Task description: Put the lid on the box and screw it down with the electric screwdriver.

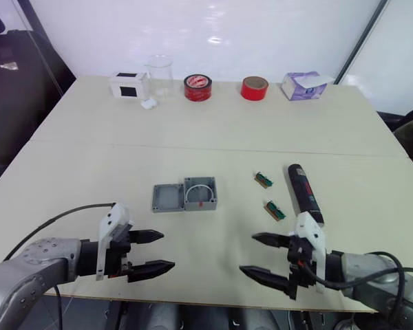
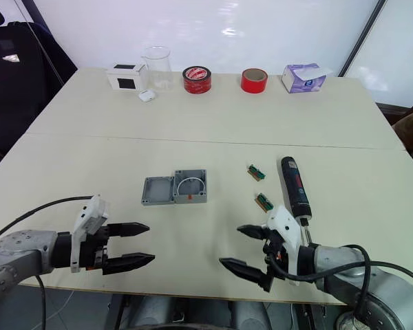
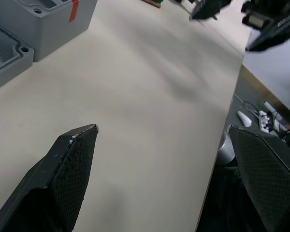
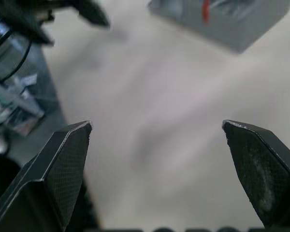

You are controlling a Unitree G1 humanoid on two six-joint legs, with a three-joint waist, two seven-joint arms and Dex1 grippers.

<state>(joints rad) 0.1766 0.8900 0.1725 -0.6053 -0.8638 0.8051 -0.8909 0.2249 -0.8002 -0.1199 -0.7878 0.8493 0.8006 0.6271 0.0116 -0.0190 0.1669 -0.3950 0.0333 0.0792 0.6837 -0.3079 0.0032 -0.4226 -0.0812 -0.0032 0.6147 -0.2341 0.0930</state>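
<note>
The grey box [image 1: 201, 193] with a small red mark sits open side up near the table's middle. The shallower grey lid [image 1: 168, 198] lies touching its left side, inside face up. The black electric screwdriver [image 1: 303, 192] with red marking lies flat to the right. My left gripper [image 1: 155, 253] hovers open near the front edge, below and left of the lid. My right gripper [image 1: 265, 256] is open near the front edge, just in front of the screwdriver's near end. Both hold nothing.
Two small green-brown pieces [image 1: 263, 179] [image 1: 275, 210] lie left of the screwdriver. Along the far edge stand a white box with black label [image 1: 129, 85], a clear beaker [image 1: 160, 75], two red tape rolls [image 1: 198, 87] [image 1: 254, 88] and a purple tissue box [image 1: 304, 86].
</note>
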